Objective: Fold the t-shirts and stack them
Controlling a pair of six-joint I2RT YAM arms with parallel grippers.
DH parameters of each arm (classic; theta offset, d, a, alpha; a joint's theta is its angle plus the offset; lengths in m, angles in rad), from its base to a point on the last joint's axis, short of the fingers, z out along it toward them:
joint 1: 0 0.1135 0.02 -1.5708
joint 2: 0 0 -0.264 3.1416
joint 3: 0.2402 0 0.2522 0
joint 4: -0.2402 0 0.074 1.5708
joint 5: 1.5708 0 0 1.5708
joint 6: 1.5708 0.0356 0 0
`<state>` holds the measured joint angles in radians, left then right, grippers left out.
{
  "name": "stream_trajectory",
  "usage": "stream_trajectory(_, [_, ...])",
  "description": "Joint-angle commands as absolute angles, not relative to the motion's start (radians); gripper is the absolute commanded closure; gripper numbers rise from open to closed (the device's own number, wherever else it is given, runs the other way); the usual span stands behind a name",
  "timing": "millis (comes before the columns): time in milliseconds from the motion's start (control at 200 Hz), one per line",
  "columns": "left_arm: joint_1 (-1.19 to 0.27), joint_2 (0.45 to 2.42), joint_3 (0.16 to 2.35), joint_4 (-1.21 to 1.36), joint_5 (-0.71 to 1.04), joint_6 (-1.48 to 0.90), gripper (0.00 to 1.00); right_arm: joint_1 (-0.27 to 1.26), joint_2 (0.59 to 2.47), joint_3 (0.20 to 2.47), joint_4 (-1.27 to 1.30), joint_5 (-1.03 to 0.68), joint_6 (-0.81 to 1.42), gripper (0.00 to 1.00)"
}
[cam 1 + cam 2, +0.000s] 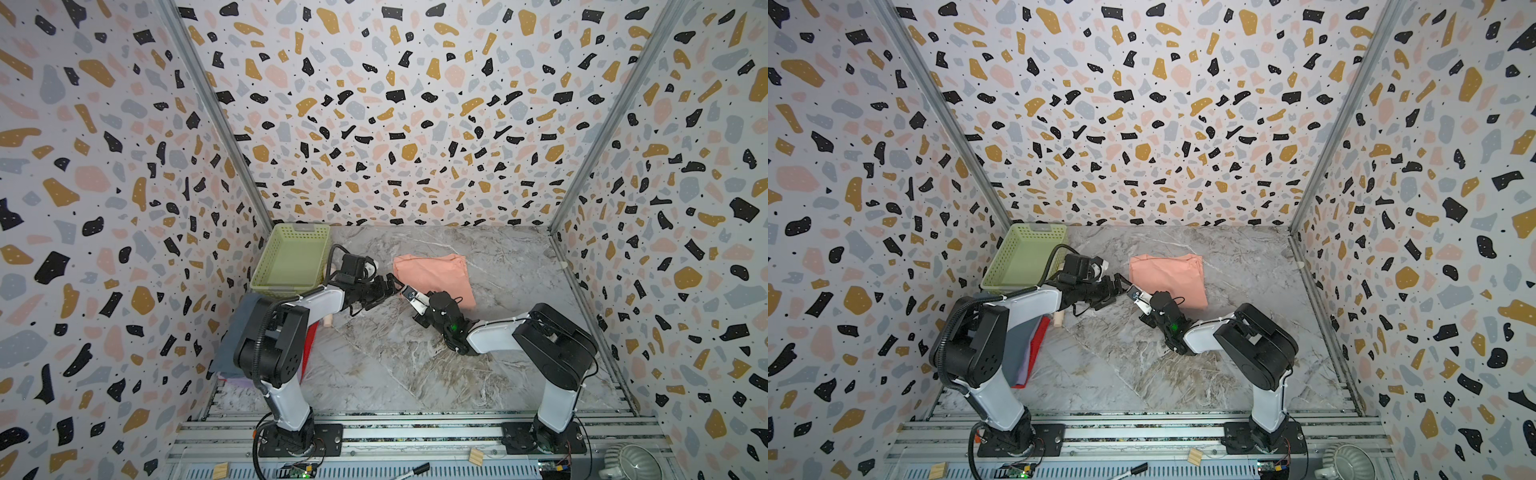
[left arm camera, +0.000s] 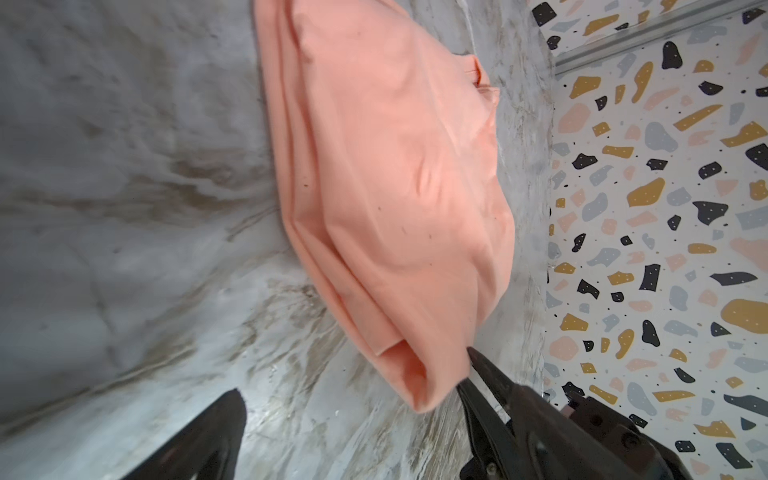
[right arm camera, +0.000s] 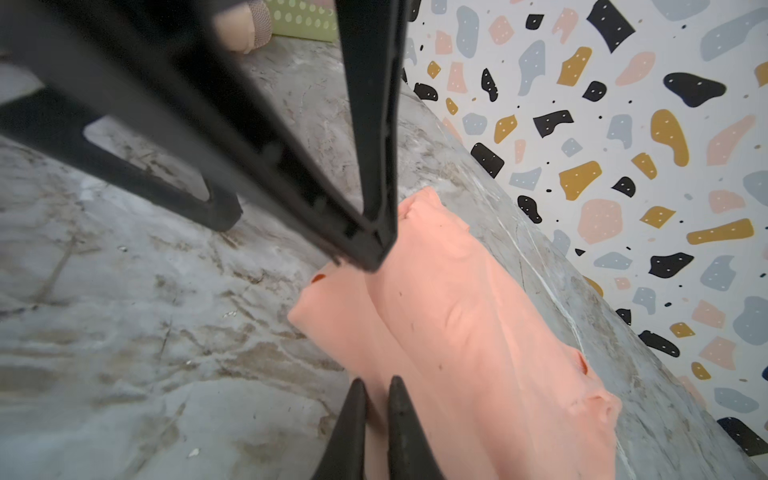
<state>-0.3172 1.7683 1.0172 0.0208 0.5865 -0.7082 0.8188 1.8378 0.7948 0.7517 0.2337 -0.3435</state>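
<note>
We see a salmon-peach t-shirt [image 1: 432, 272], plain side up, at twelve o'clock on our table [image 1: 415, 374], right gripper [image 3: 376, 395] pinching its seven o'clock corner, left gripper [image 3: 297, 239] spread wide beside

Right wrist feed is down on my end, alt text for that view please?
The right gripper is closed on one edge of a folded peach shirt lying on the marble table. The open left gripper sits opposite, one fingertip in front of the shirt, the other over bare table. A speckled wall stands behind.
</note>
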Motion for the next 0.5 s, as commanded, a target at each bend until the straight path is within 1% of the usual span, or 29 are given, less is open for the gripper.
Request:
stream_trajectory(0, [-0.318,1.790,1.039,0.077,0.630,-0.739,0.00,0.824,1.771,0.771,0.737,0.222,-0.294,0.94])
stream_trajectory(100, [-0.314,1.842,1.063,0.120,0.672,-0.796,0.00,0.827,1.742,0.744,0.743,0.218,-0.275,0.96])
stream_trajectory(245, [-0.315,1.895,1.031,0.280,0.743,-0.960,0.00,0.828,1.688,0.708,0.758,0.227,-0.256,0.97])
stream_trajectory(410, [-0.317,1.896,0.989,0.336,0.770,-1.030,0.00,0.828,1.628,0.702,0.775,0.216,-0.253,0.97])
stream_trajectory(496, [-0.325,1.905,0.970,0.418,0.788,-1.107,0.00,0.828,1.604,0.703,0.774,0.194,-0.250,0.97])
